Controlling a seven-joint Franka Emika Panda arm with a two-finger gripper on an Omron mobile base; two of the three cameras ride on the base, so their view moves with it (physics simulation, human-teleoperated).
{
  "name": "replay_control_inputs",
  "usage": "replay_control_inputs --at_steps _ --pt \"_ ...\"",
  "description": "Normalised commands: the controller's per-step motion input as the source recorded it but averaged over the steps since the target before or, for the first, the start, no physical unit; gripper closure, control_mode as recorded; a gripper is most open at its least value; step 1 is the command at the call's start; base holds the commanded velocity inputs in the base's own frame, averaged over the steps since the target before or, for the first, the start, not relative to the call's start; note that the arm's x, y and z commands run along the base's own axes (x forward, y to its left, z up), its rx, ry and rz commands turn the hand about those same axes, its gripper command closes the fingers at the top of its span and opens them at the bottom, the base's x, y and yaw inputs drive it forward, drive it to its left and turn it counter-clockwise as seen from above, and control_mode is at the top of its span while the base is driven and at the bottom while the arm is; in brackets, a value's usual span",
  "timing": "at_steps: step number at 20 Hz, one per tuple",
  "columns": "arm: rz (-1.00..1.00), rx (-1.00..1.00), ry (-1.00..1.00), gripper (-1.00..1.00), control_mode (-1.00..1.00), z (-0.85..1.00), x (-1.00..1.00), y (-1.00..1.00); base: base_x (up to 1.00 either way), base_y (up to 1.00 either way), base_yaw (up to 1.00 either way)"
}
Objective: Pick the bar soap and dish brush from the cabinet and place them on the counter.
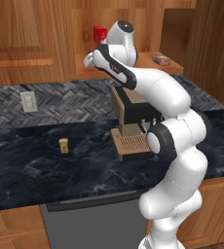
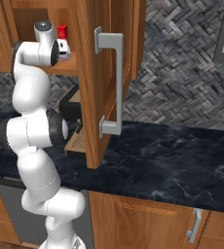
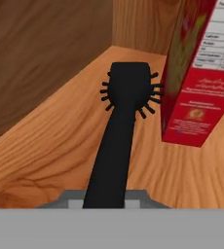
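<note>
Black dish brush (image 3: 122, 136) in my hand view, handle running back into the gripper (image 3: 104, 202).

My gripper is closed on the brush handle, inside the cabinet (image 1: 31, 39) on its wooden shelf (image 3: 60, 146). Its bristly head lies just beside a red box (image 3: 194, 73). I see the bar soap (image 1: 161, 60) near the shelf's right edge, above the counter (image 1: 46, 170).

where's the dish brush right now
In the hand view the dish brush lies on the cabinet's wooden shelf, head pointing toward the back, just left of the upright red box, with its handle running down into the shut gripper.
</note>
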Motion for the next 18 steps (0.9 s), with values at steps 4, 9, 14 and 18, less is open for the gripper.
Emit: replay_control_inputs --at_steps 4,9,14,18 --pt "0.0 0.0 0.0 1.0 -1.0 -0.1 -0.45 0.02 0.0 0.0 0.0" --pt "0.0 0.0 0.0 1.0 -1.0 -0.08 -0.69 0.05 0.0 0.0 0.0" --pt "0.0 0.0 -0.01 1.0 -1.0 -0.09 -0.88 0.0 0.0 0.0 0.0" --pt "0.0 0.0 -0.03 1.0 -1.0 -0.06 -1.0 0.0 0.0 0.0 0.0"
